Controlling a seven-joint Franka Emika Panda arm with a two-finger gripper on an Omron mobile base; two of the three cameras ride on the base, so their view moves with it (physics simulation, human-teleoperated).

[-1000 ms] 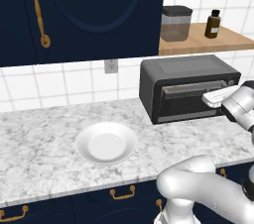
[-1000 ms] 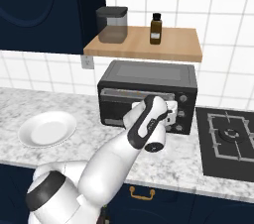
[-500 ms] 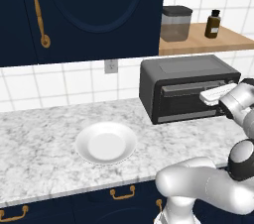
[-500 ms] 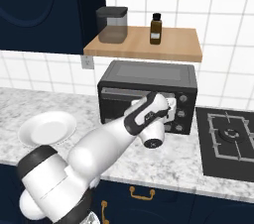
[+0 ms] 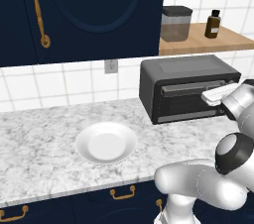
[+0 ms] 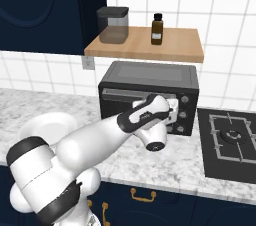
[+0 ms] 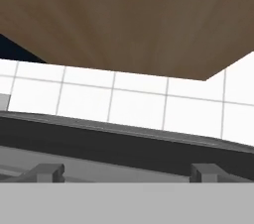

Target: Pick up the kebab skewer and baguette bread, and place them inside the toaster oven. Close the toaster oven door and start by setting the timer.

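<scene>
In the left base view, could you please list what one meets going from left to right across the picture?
Brass cabinet handle → round white plate → grey wall outlet → clear canister with dark lid → dark grey toaster oven → small brown bottle → robot's white hand.

Dark grey toaster oven (image 5: 186,86) sitting on marble counter under wooden shelf; toaster oven door (image 5: 186,100) standing shut.
</scene>
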